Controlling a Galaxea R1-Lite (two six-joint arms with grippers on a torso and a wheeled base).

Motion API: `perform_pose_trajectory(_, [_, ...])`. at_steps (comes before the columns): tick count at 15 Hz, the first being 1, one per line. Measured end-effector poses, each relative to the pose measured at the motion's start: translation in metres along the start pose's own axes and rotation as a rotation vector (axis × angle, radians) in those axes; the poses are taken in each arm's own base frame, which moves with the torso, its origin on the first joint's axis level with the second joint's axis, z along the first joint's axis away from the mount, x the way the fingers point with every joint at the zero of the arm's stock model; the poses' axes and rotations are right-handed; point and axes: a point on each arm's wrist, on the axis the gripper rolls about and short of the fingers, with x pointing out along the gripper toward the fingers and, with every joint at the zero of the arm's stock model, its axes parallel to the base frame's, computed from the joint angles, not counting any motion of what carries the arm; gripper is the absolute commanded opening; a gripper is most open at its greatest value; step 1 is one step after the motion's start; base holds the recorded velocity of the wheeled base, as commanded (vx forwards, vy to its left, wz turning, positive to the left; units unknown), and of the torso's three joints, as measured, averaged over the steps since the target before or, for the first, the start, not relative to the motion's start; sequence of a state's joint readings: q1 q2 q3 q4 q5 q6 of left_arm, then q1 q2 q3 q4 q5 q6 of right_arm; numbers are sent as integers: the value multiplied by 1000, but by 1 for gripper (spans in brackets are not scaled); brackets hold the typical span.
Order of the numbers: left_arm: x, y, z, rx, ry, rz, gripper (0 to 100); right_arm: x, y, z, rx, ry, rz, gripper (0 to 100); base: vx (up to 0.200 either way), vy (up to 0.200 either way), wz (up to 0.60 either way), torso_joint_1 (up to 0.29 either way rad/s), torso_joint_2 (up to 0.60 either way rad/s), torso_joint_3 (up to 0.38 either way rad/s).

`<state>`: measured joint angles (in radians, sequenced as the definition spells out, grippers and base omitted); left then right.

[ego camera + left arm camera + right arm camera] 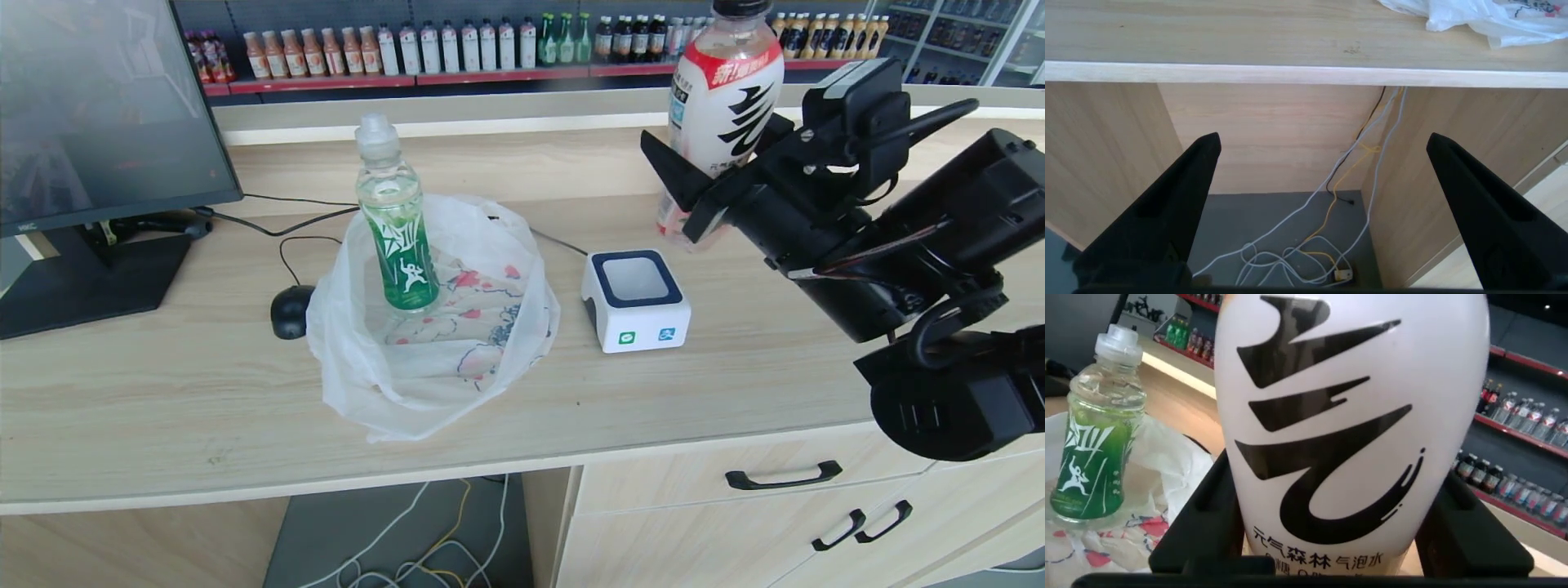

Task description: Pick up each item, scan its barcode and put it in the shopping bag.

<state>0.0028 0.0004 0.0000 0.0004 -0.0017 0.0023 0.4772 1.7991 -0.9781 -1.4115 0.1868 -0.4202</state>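
Note:
A tall white bottle (723,106) with a black brush-stroke label is held upright above the counter, right of the scanner, by my right gripper (718,188), which is shut on its lower half. In the right wrist view the white bottle (1339,449) sits between the two dark fingers. A green-labelled clear bottle (396,220) stands upright inside the open white shopping bag (424,359) in the middle of the counter. The white barcode scanner (635,300) with a dark-rimmed window rests between the bag and my right arm. My left gripper (1323,212) hangs open below the counter edge, holding nothing.
A monitor (98,106) on a black stand occupies the counter's left end, with a black mouse (290,312) and cables beside the bag. Drawers with black handles (784,478) sit under the counter's right side. Loose wires (1315,253) lie on the floor below. Shelves of bottles line the back.

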Motion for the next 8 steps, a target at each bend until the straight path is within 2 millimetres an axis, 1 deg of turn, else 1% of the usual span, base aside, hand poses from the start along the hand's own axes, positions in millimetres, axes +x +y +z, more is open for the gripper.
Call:
perform_pose_trajectory(2, [0,0,0,0,0,0,100,-9,1,1,80,-12,-54,0,0,0,0,0,0,0])
perform_pose_trajectory(4, [0,0,0,-1,0,0,100,-21,4,-7,159,48,-146,0,0,0,0,0,0,0])
perform_pose_trajectory(8, [0,0,0,-1,0,0,100,-30,7,-10,200,81,-162,0,0,0,0,0,0,0])
